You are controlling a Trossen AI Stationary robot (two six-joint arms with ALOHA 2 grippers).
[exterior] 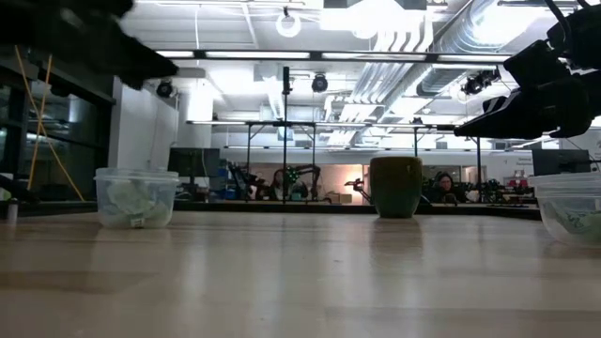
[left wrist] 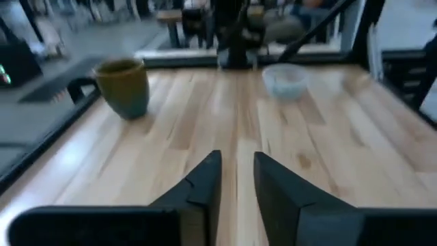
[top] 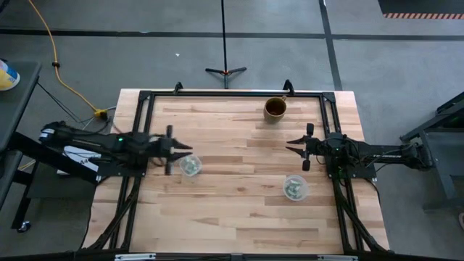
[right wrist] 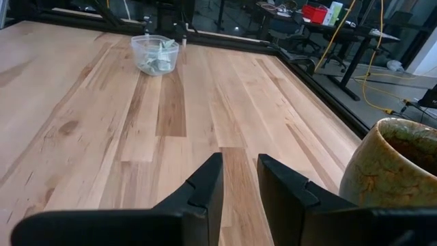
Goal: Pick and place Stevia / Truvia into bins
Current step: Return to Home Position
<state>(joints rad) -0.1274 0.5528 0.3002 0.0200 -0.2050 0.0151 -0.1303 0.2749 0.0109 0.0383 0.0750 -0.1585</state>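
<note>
Two bins (top: 191, 166) (top: 295, 188) on wood table (top: 232, 217); both grippers (top: 183, 150) (top: 293, 146) slightly spread, empty.

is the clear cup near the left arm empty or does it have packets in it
Not empty. The clear cup by the left arm holds pale sachets, visible through its wall in the low view.

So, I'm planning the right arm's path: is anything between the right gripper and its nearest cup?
Nothing visible: only bare table lies between the right gripper and the cup. The mug stands on the gripper's other side, off that path.
</note>
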